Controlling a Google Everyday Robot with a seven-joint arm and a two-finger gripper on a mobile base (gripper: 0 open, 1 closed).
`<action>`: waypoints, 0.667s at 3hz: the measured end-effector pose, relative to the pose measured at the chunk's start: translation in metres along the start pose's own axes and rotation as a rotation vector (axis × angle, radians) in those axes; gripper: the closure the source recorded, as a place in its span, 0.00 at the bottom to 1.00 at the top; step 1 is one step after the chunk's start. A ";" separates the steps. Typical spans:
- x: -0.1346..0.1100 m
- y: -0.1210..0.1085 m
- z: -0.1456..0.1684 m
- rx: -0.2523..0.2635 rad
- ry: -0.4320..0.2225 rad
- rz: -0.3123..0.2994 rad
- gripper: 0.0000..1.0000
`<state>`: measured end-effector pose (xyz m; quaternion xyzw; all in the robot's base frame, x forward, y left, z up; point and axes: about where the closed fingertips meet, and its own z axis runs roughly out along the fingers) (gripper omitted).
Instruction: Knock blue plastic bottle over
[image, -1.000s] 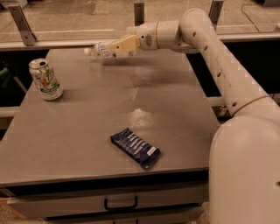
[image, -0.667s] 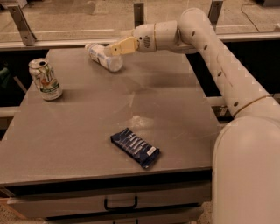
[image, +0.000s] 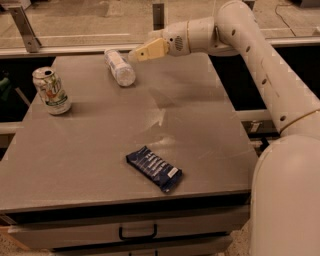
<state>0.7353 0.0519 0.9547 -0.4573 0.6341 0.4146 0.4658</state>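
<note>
Standing upright nr the left edge of the worktop (image: 210, 130), a can (image: 51, 91) is seen. The bottle (image: 119, 67) is found lying on its side at the far end, well apart from the can. The gripper (image: 134, 55) is held just beside it, to its right, open w/ nothing grasped. A wrapper (image: 153, 168) is laid flat nr the front edge.

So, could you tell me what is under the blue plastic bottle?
Only the grey table; the bottle lies on its side there, its underside hidden. The gripper hovers beside its far end.
</note>
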 end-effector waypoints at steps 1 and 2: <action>-0.021 -0.026 -0.065 0.182 0.033 -0.089 0.00; -0.057 -0.033 -0.132 0.373 0.047 -0.151 0.00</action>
